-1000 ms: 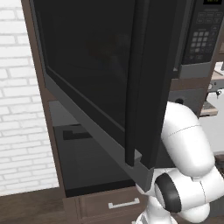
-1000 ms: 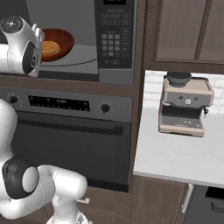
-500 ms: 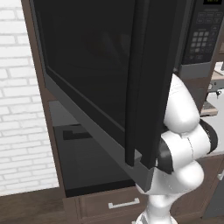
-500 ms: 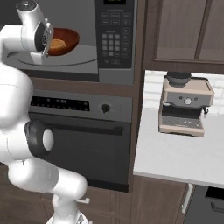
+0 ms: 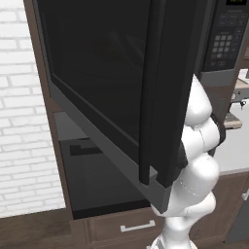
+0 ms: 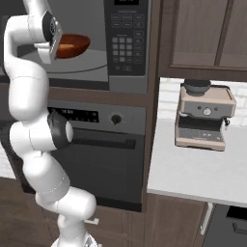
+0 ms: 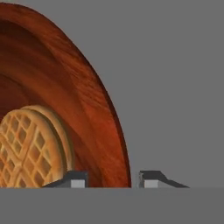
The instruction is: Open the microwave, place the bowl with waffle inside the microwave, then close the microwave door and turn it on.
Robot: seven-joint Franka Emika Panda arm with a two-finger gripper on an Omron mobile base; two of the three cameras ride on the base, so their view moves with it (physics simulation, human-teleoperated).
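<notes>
Bowl with waffle [image 6: 72,45] sits inside the microwave [image 6: 96,46], door [image 5: 112,87] swung wide; gripper [image 7: 109,179] jaws part-open, straddling the rim at 3 o'clock in the hand view, grip uncertain; spread fully, withdraw straight back without nudging the rim.

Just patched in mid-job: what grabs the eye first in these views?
The microwave door hangs wide open, looming across the left base view. Inside the microwave, the reddish bowl sits beside the white arm. In the hand view the bowl's rim passes between the gripper fingertips, with the waffle inside.
</notes>
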